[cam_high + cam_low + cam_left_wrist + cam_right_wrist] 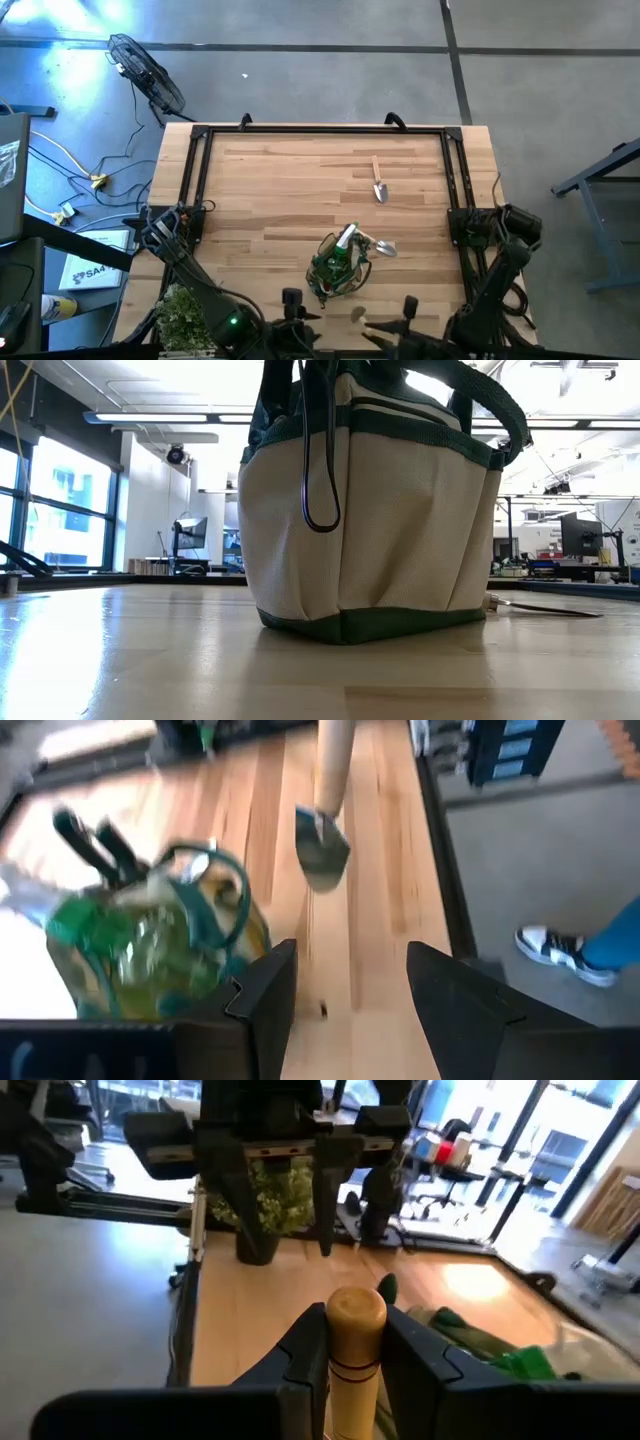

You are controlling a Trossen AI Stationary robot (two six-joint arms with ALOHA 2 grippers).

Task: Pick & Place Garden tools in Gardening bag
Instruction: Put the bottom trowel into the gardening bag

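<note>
The gardening bag [340,265] [370,520] stands on its base near the table's front middle, with several tools sticking out of its top. A silver blade [383,248] lies on the table against its right side. One wooden-handled trowel [378,180] lies flat farther back. My right gripper [355,1345] [385,328] is shut on a second trowel [322,845] to the front right of the bag. My left gripper [350,1000] [305,318] stands open to the front left of the bag, facing that trowel, with nothing between its fingers. My right gripper pinches the trowel's wooden handle [352,1365] between its two fingers, just below the rounded free end [357,1308]. The fingers come about level from the table's right and lie across the handle. The trowel hangs clear of the table, handle up and blade [322,850] down.
A bushy green plant [185,315] [270,1195] stands at the front left corner. A black frame rail [320,130] runs along the left, far and right edges. A person's shoe [560,952] shows on the floor beyond the near edge. Bare wood lies between the bag and the far trowel.
</note>
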